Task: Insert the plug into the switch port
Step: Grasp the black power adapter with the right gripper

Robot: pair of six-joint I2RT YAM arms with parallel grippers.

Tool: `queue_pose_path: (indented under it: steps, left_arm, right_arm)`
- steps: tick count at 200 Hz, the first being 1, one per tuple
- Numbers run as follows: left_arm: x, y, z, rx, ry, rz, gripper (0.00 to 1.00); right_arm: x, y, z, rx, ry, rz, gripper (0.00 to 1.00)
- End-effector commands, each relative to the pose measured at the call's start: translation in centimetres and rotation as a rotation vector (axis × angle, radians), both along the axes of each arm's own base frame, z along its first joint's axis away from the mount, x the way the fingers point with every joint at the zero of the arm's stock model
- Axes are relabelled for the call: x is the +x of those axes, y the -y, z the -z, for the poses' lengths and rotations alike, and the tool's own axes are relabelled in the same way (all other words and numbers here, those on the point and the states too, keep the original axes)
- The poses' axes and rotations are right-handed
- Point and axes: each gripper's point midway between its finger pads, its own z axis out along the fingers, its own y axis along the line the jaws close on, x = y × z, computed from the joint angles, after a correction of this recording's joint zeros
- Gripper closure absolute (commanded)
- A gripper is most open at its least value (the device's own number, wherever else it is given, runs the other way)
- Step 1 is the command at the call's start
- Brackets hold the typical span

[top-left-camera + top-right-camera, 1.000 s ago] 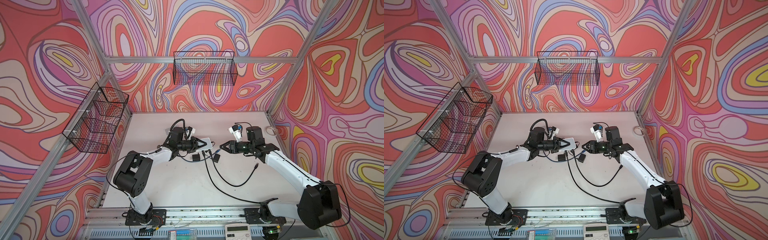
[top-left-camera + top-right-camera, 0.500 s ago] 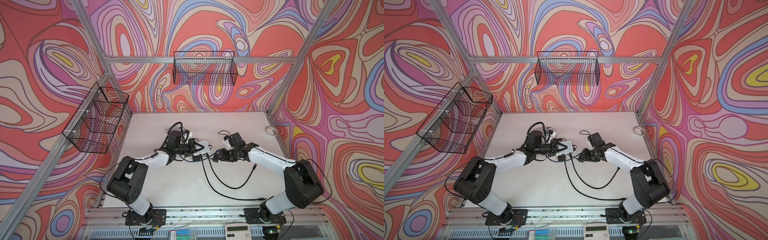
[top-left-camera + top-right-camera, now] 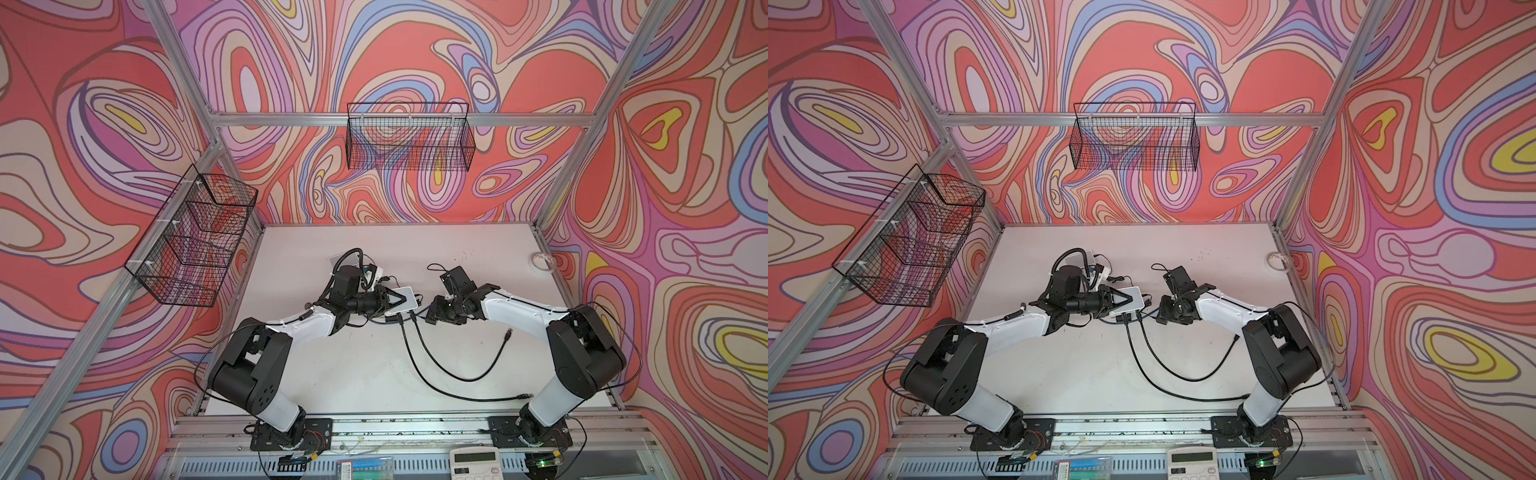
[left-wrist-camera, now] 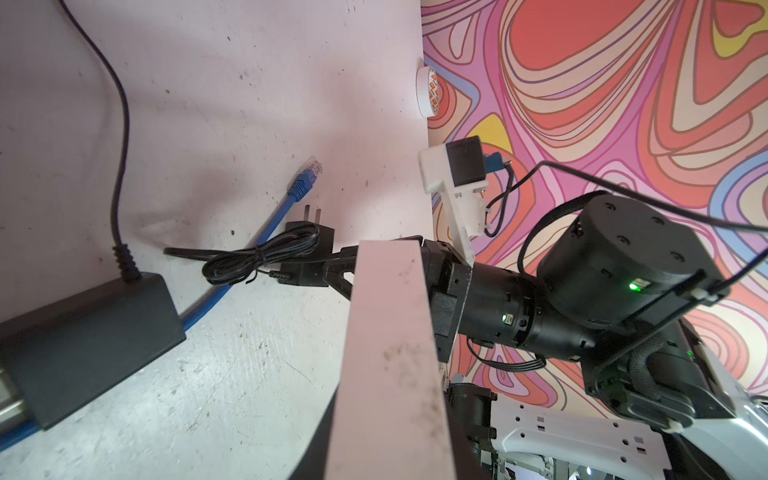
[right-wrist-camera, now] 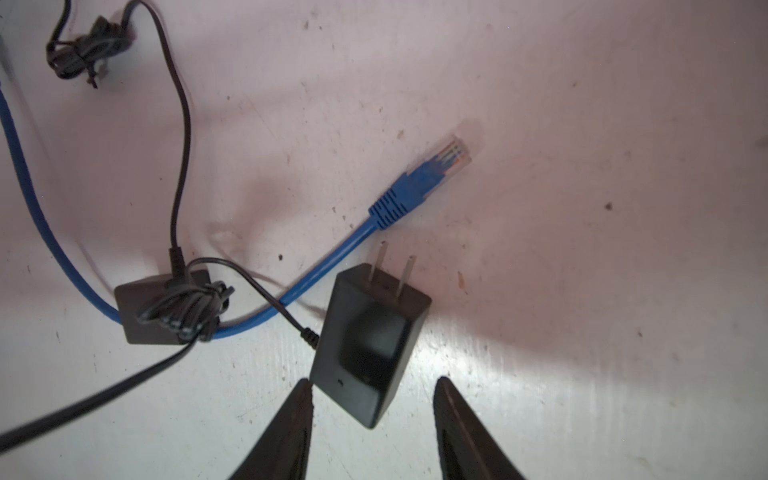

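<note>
White tabletop (image 3: pixel 457 257), left claw (image 3: pixel 395 300) clamped on switch (image 3: pixel 409 308), right claw (image 5: pixel 374 380) apart above black adapter (image 5: pixel 368 345), blue plug (image 5: pixel 419 183) nearby

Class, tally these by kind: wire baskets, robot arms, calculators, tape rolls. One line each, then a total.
Wire baskets: 2
Robot arms: 2
Calculator: 1
Tape roll: 1
Total: 6

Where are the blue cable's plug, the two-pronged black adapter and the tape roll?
blue plug (image 5: pixel 419 181): right wrist view, its blue housing.
black adapter (image 5: pixel 370 345): right wrist view, its body.
tape roll (image 4: pixel 425 91): left wrist view, its side.
</note>
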Motion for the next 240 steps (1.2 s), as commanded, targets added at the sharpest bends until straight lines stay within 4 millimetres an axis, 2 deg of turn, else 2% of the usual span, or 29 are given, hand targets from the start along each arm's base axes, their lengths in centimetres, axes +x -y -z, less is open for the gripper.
queue_pose_path:
  steps: [1,23,33,39,77,88,121,142,163,170,173,195,240]
  left_arm:
    - [0.0,-0.2,-1.2,-0.007,0.06,-0.001,1.0]
    - [-0.2,-0.3,-1.4,-0.007,0.064,-0.002,1.0]
    - [-0.2,-0.3,-1.4,-0.005,0.066,-0.001,1.0]
    - [-0.2,-0.3,-1.5,-0.004,0.068,-0.001,1.0]
    - [-0.3,-0.4,-1.7,-0.005,0.077,-0.001,1.0]
    - [-0.3,-0.4,-1.7,-0.002,0.079,0.0,1.0]
    - [-0.3,-0.5,-1.6,0.011,0.078,0.001,1.0]
    - [-0.3,-0.5,-1.7,0.016,0.08,0.001,1.0]
    - [-0.1,-0.3,-1.9,0.026,0.087,0.005,1.0]
    - [-0.2,0.0,-2.0,0.029,0.089,0.011,1.0]
    - [-0.1,0.0,-2.1,0.029,0.093,0.012,1.0]
    - [0.1,1.4,-2.9,0.039,0.114,0.041,1.0]
    - [2.0,6.1,-3.9,0.045,0.158,0.115,1.0]
  right_arm:
    - [0.9,-0.2,0.5,-0.02,-0.003,0.043,0.51]
    - [1.3,-0.5,1.3,-0.032,-0.019,0.047,0.5]
    - [1.5,-0.8,0.9,-0.036,-0.013,0.047,0.5]
    - [1.4,-0.7,2.0,-0.061,-0.038,0.048,0.5]
    - [1.2,-0.4,3.2,-0.11,-0.065,0.056,0.53]
    - [1.1,-0.1,3.6,-0.121,-0.073,0.06,0.56]
    - [0.5,0.5,4.1,-0.149,-0.086,0.067,0.74]
    - [0.4,1.0,3.5,-0.163,-0.071,0.067,0.84]
    - [0.9,1.7,2.2,-0.179,-0.032,0.074,0.9]
    - [1.2,2.2,2.0,-0.183,-0.028,0.083,0.91]
    - [1.5,2.3,1.0,-0.17,-0.006,0.089,0.91]
    - [3.0,4.5,-1.4,-0.163,0.034,0.127,0.92]
    - [6.0,12.6,-4.4,-0.151,0.071,0.255,0.94]
